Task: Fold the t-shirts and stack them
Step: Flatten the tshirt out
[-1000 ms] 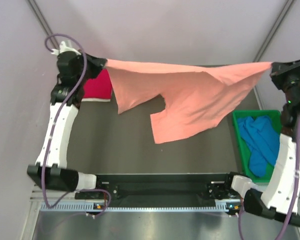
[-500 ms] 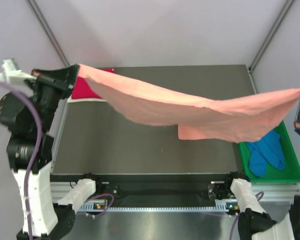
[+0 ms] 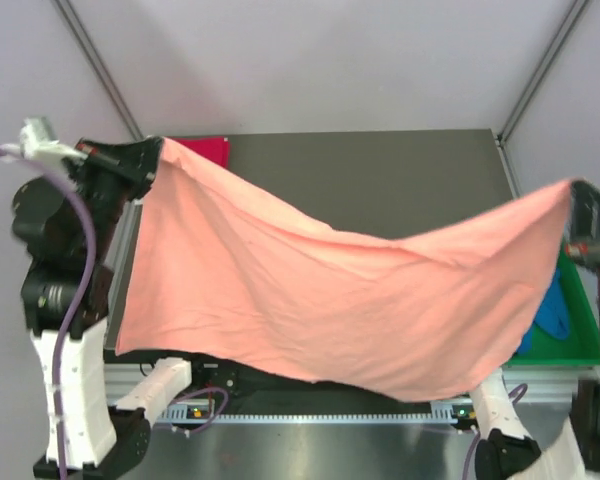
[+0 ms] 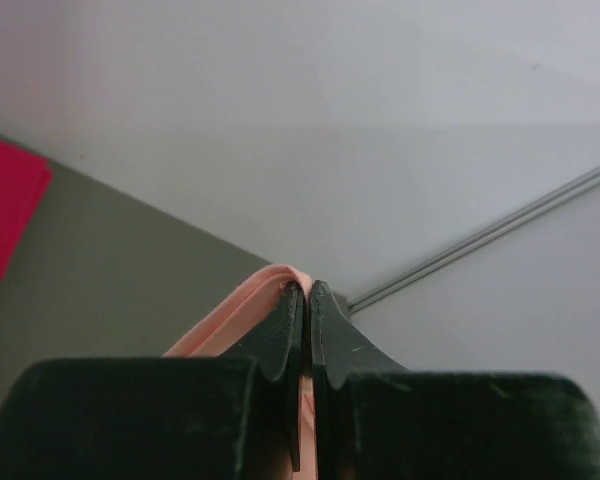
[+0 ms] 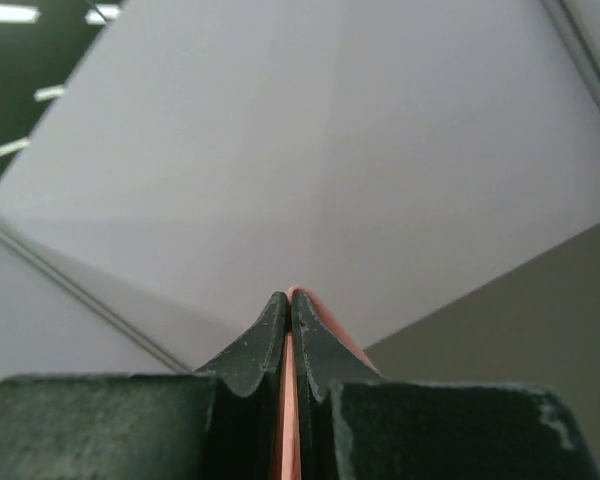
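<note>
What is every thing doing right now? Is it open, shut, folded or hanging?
pink shirt: unfolded, hanging spread in the air between both grippers.
red shirt: folded flat at the table's far left corner.
blue shirt: in the tray, mostly hidden.
tray: holding the blue shirt.
left gripper: shut on the pink shirt.
right gripper: shut on the pink shirt.

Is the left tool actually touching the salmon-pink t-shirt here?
Touching. The left wrist view shows the left tool shut on the salmon-pink t-shirt, with the fabric edge pinched between its closed jaws.
</note>
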